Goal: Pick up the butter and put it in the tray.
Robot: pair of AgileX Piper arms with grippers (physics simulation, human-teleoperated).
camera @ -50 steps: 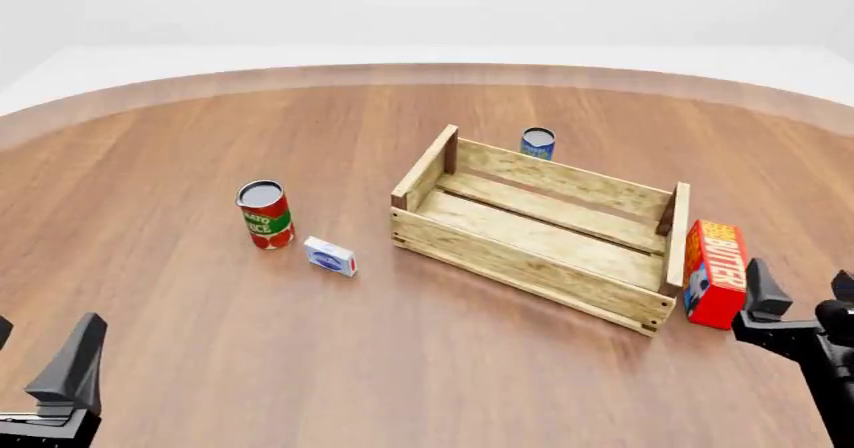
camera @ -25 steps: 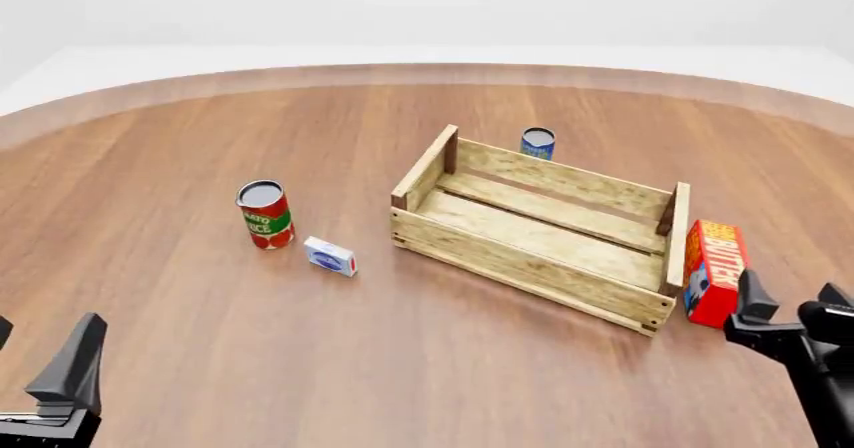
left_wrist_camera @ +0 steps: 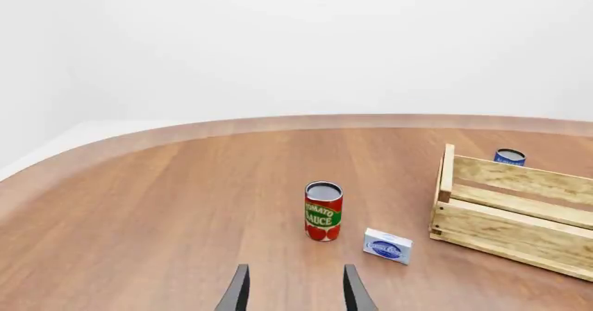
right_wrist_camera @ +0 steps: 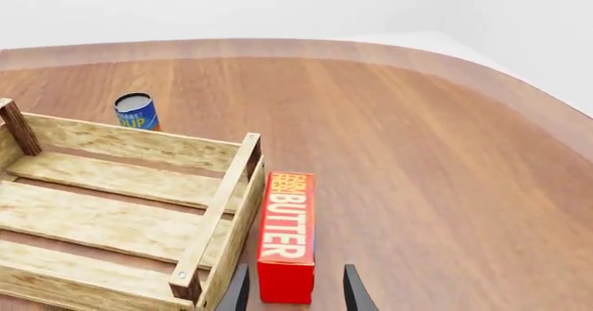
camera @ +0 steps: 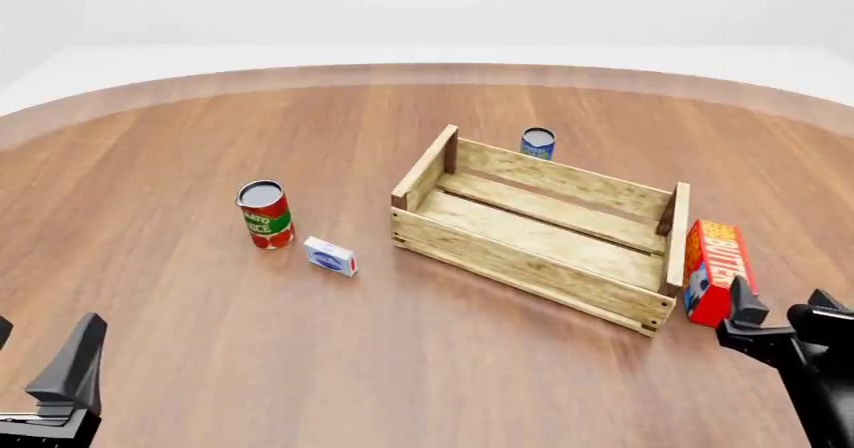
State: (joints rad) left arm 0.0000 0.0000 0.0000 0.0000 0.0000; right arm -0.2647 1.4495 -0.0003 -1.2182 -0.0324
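On the wooden table [camera: 400, 368], the butter [camera: 714, 272] hugs the tray [camera: 534, 268]'s right edge; both jaws gape, empty.

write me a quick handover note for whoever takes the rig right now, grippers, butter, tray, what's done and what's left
Right gripper: open, empty, just on the near side of the butter, fingers lined up on its near end in the right wrist view.
Left gripper: open, empty, parked low at the near left, far from the job.
Butter: on the table, just outside the right end wall of the tray, not yet gripped.
Tray: nothing in it.
Done: approach only.
Left: close on the butter, lift it over the end wall, release inside.
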